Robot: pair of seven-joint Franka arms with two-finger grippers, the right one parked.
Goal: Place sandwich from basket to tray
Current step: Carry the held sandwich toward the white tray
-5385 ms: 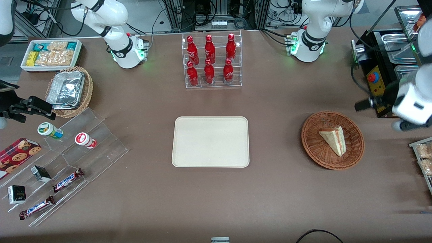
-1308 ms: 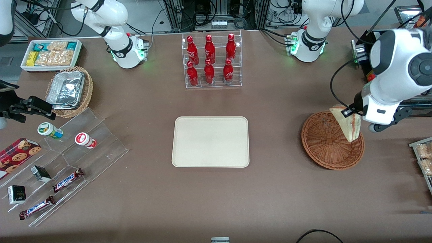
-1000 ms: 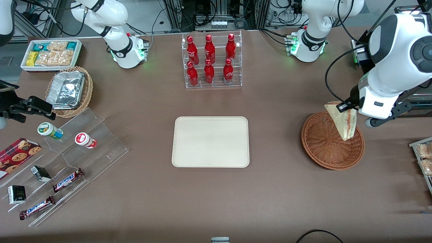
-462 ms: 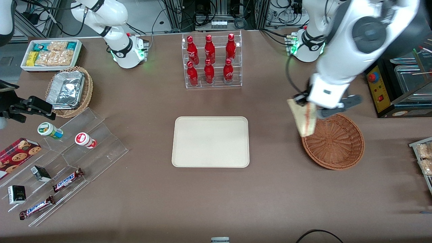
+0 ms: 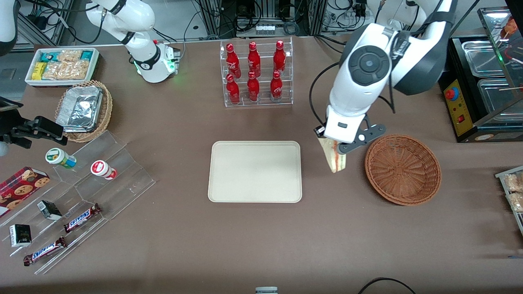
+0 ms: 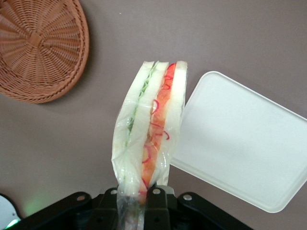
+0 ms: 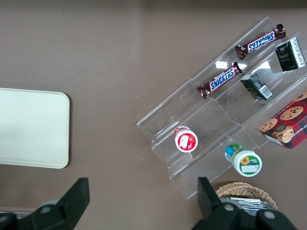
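Note:
My left gripper (image 5: 333,143) (image 6: 136,203) is shut on the sandwich (image 5: 336,158) (image 6: 151,129), a clear-wrapped wedge of white bread with red, orange and green filling. It hangs point down above the bare table, between the reddish-brown woven basket (image 5: 403,169) (image 6: 41,48) and the cream tray (image 5: 255,171) (image 6: 240,143) (image 7: 31,127). Nothing lies in the basket or on the tray.
A clear rack of red bottles (image 5: 255,73) stands farther from the front camera than the tray. Toward the parked arm's end are a clear stepped stand with snacks (image 5: 77,200), a light wicker basket with foil container (image 5: 83,110) and a white bin of packets (image 5: 61,65). A black machine (image 5: 470,81) stands toward the working arm's end.
The gripper lifted the sandwich out of the basket and carried it sideways toward the tray; it now hangs over the table between the two.

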